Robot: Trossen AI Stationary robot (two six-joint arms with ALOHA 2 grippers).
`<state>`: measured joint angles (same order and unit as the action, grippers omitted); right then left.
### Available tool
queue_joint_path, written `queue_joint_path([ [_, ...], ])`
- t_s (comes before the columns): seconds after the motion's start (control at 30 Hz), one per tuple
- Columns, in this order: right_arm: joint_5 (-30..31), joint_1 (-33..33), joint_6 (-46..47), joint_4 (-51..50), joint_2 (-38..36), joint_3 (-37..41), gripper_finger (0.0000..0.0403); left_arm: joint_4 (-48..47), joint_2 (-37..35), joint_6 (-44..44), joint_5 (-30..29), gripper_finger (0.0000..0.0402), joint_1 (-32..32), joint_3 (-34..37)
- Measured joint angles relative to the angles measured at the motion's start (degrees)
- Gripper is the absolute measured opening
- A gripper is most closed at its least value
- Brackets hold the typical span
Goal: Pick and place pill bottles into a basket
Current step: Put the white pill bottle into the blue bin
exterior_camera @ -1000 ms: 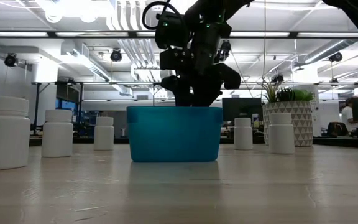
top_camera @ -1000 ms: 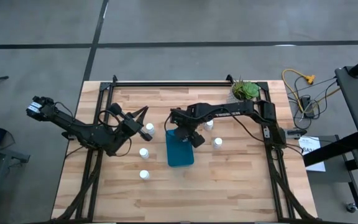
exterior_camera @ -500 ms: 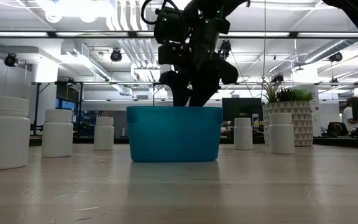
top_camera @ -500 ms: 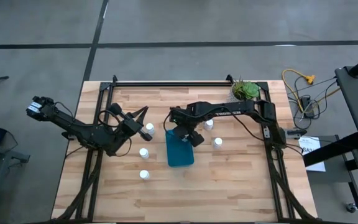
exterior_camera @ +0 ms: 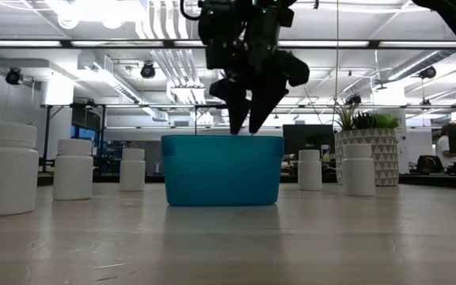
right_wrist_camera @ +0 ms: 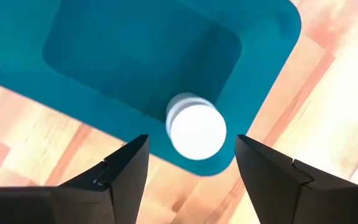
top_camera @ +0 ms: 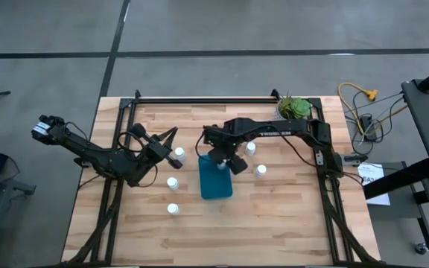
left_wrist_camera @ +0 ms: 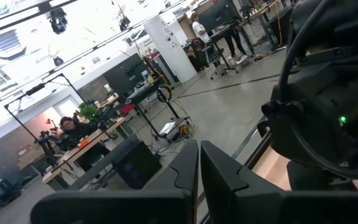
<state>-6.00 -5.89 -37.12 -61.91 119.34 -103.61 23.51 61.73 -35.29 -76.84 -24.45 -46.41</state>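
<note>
The teal-blue basket (top_camera: pixel 215 179) stands mid-table and shows in the low view (exterior_camera: pixel 222 170). One white pill bottle (right_wrist_camera: pixel 196 129) stands upright on its floor, in a corner. My right gripper (right_wrist_camera: pixel 191 138) is open and empty, straight above that bottle, its fingertips (exterior_camera: pixel 236 127) just over the basket's rim. Several more bottles stand on the table: to the basket's left (top_camera: pixel 179 152), (top_camera: pixel 172 182), (top_camera: pixel 173 209) and to its right (top_camera: pixel 251 148), (top_camera: pixel 261 170). My left gripper (top_camera: pixel 170 135) is shut and empty, raised left of the basket, pointing into the room (left_wrist_camera: pixel 199 163).
A white pot with a green plant (top_camera: pixel 294 109) stands at the table's far right corner and shows in the low view (exterior_camera: pixel 370 150). Dark frame rails (top_camera: pixel 199 100) run along the far edge. Bare wood lies at the near side of the table (top_camera: pixel 222 231).
My right gripper has gone straight up: its fingers reached down inside the basket a second ago and now their tips stand above the rim. The basket and the bottles on the table have kept still.
</note>
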Motion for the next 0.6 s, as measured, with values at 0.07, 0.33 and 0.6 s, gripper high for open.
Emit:
queue_joint_path([
  [0.07, 0.0, 0.0, 0.7, -1.7, 0.0, -0.9, 0.0227, 0.0, 0.0, 0.0, 0.0, 0.0002, 0.0, 0.0],
  [0.33, -0.2, 0.0, 2.3, -8.1, -0.5, -5.2, 0.0226, 0.0, 0.0, 0.0, 0.0, 0.0002, 0.0, 0.0],
  [0.6, -0.5, 0.0, 4.1, -10.0, -6.0, -5.3, 0.0226, 0.0, 0.0, 0.0, 0.0, 0.0002, 0.0, 0.0],
])
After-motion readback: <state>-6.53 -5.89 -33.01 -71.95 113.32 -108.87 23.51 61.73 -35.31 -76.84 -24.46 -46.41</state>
